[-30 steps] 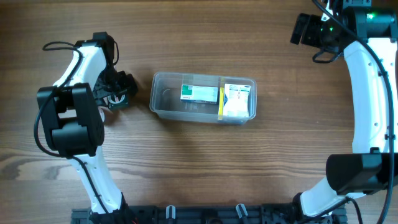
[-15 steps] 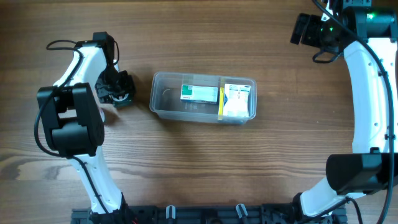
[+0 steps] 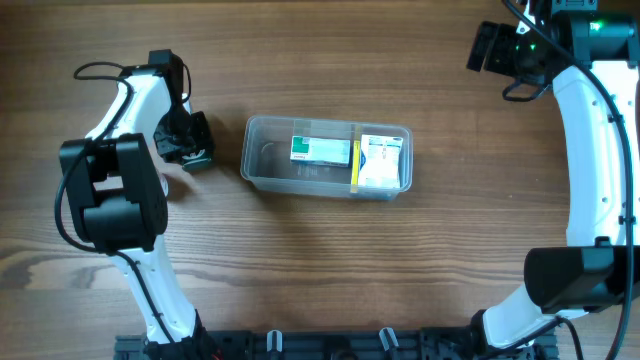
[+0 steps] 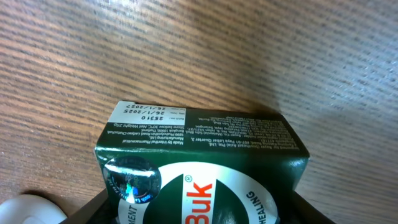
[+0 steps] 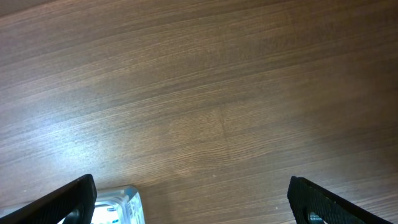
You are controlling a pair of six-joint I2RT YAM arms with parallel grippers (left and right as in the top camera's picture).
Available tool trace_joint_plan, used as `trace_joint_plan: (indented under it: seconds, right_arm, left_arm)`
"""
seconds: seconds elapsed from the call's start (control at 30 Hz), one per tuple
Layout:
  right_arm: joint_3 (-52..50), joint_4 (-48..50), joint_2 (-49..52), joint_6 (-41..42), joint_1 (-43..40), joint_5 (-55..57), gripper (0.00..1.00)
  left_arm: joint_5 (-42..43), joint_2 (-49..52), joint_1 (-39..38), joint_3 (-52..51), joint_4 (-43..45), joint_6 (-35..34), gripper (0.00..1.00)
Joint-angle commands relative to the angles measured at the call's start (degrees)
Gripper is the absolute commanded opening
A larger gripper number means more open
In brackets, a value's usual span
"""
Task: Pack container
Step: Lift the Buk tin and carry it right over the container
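Note:
The container point(image 3: 262, 160) is a clear tub at the table's middle. It holds a green-and-white box point(image 3: 320, 150), a white box point(image 3: 381, 160) and a yellow strip point(image 3: 355, 165) between them. Left of the tub, my left gripper point(image 3: 192, 146) is shut on a dark green box point(image 3: 200, 159). In the left wrist view this box point(image 4: 199, 149) fills the gap of the left gripper point(image 4: 199, 219), with a dark finger point(image 4: 84, 213) against each side. My right gripper point(image 3: 486, 48) hangs open at the far right; in its wrist view the right gripper point(image 5: 193, 200) is empty over bare wood, with the tub's corner point(image 5: 121, 206) at the lower left.
The table point(image 3: 330, 270) is brown wood grain. A white rounded shape point(image 4: 25, 211) shows at the lower left corner of the left wrist view. Both arm bases stand along the near edge.
The left gripper has closed around the dark green box and shifted slightly toward the far side. The right arm and the tub have not moved.

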Motion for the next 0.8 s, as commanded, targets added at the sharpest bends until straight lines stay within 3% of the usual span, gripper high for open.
trace_joint_plan:
  seconds: [0.0,0.33,0.77]
  right_arm:
    - [0.48,0.02,-0.09,0.74,0.04,1.01,1.0]
    - [0.48,0.0,-0.07,0.74,0.04,0.98,1.0]
    - [0.48,0.02,-0.07,0.74,0.04,0.98,1.0]
  left_arm:
    - [-1.22,0.94,0.31,-1.01,1.88,0.48,0.53]
    - [-1.62,0.9,0.31,0.59,1.77,0.48,0.56]
    - [-0.92,-3.78,0.26,7.98,-5.55,0.48,0.57]
